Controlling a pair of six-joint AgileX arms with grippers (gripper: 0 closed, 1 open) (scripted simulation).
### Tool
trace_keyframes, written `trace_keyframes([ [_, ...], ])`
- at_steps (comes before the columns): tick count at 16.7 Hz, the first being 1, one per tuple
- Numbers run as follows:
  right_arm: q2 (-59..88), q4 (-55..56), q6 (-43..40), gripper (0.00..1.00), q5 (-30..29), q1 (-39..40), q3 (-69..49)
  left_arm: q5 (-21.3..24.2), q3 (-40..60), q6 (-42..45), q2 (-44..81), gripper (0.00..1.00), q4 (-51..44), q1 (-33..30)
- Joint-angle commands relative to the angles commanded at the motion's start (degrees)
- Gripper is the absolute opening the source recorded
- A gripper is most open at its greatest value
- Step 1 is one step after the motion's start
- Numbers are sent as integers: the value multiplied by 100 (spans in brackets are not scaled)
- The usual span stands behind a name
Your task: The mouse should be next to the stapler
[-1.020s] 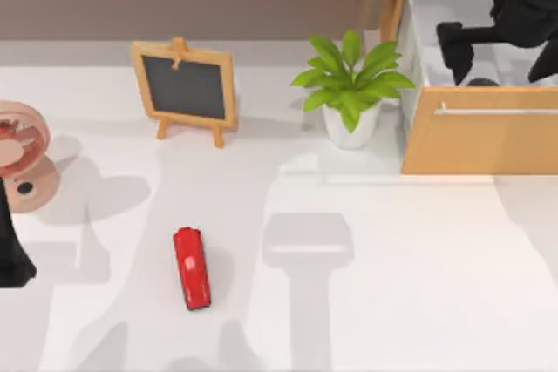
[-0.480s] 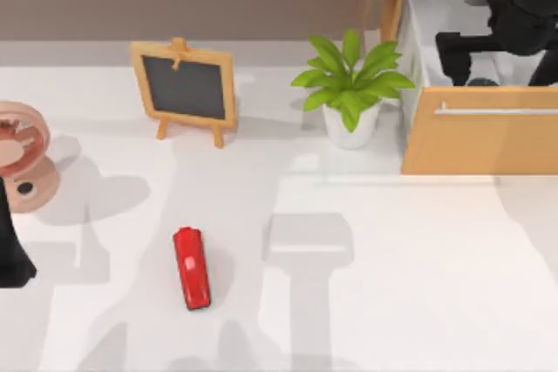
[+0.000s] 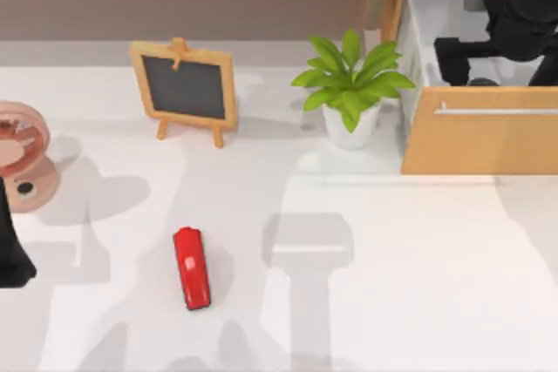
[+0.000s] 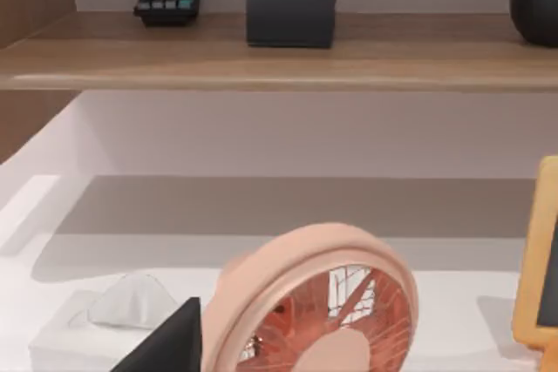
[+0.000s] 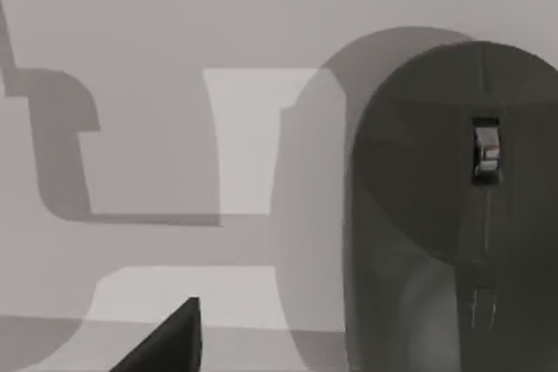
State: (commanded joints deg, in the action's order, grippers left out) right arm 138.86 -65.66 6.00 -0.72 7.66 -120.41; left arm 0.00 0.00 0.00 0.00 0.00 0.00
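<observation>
Top view: our right claw (image 3: 497, 58) hangs inside the open drawer (image 3: 479, 141) w/ the mouse (image 3: 482, 83) under it; stapler (image 3: 192, 267) on the worktop (image 3: 392, 276), well apart. Right wrist view: mouse (image 5: 453, 215) close below, claw opening can't be told.

stapler (image 3: 192, 268) showing bright red | mouse (image 5: 453, 215) showing dark grey | worktop (image 3: 418, 285) showing white | my fan (image 3: 19, 156) showing pink | drawer (image 3: 479, 141) front showing light wood

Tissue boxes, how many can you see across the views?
2, both in the left wrist view: a dark square tissue box on the wooden shelf, and a white tissue box on the table beside the pink round fan. Others may be hidden.
</observation>
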Motion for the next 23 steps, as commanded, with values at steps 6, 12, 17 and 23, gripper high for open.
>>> trace_keyframes([
  [6, 65, 205, -8, 100, -9, -4, 102, 0, 0, 0, 0, 100, 0, 0],
  [12, 170, 302, -8, 100, 0, -11, 132, 0, 0, 0, 0, 100, 0, 0],
  [17, 170, 302, -8, 62, 0, -11, 132, 0, 0, 0, 0, 100, 0, 0],
  [23, 170, 302, -8, 17, 0, -11, 132, 0, 0, 0, 0, 100, 0, 0],
])
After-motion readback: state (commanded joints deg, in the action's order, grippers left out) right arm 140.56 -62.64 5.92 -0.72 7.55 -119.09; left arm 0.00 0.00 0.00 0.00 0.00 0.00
